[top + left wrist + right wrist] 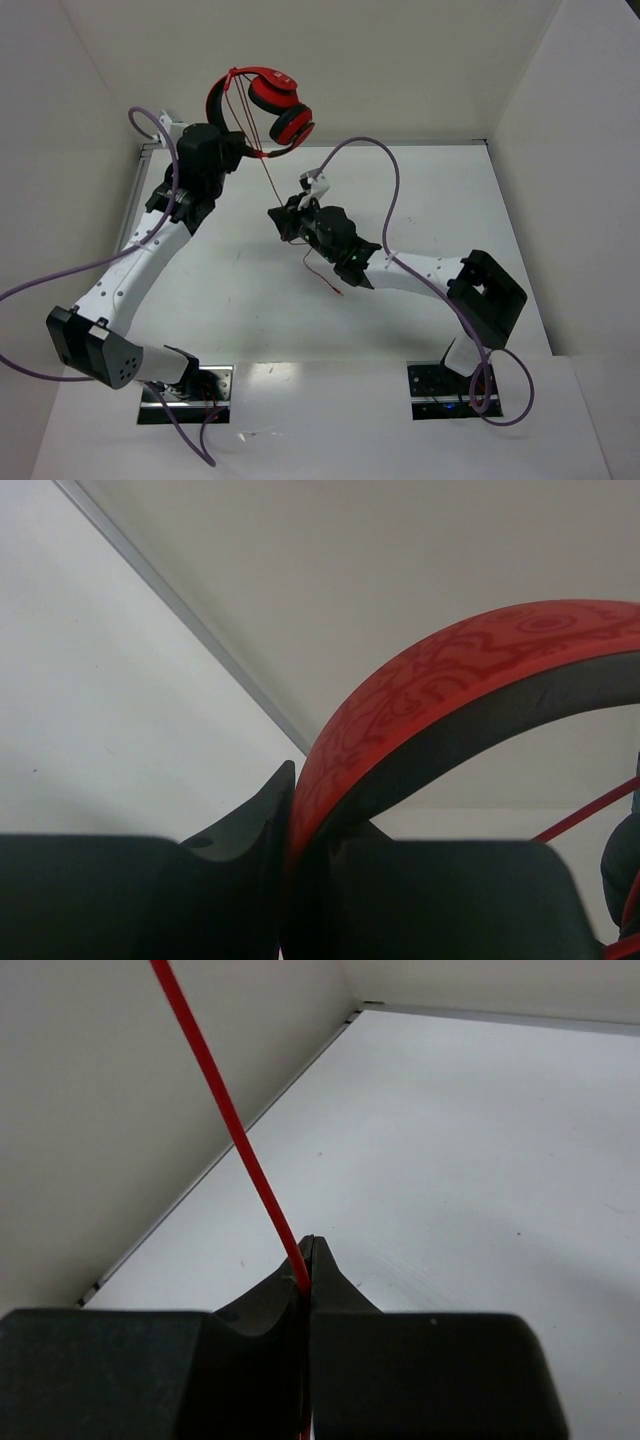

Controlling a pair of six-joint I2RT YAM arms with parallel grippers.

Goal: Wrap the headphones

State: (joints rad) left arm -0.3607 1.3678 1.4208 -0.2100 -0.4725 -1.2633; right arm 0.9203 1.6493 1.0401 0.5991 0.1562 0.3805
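Observation:
The red headphones (pixel 272 102) hang in the air at the back, above the table's far edge. My left gripper (pixel 243 152) is shut on their headband (pixel 420 695), red outside and black inside. Strands of the thin red cord span the opening inside the headband. The cord (pixel 271 184) runs taut down to my right gripper (pixel 283 217), which is shut on it (pixel 235 1130) near mid-table. The cord's loose tail (pixel 322 278) trails on the table below the right wrist.
White walls enclose the white table (pixel 430 200) on the left, back and right. Thick purple cables (pixel 395 195) loop over both arms. The arm bases (pixel 185 385) are bolted at the near edge.

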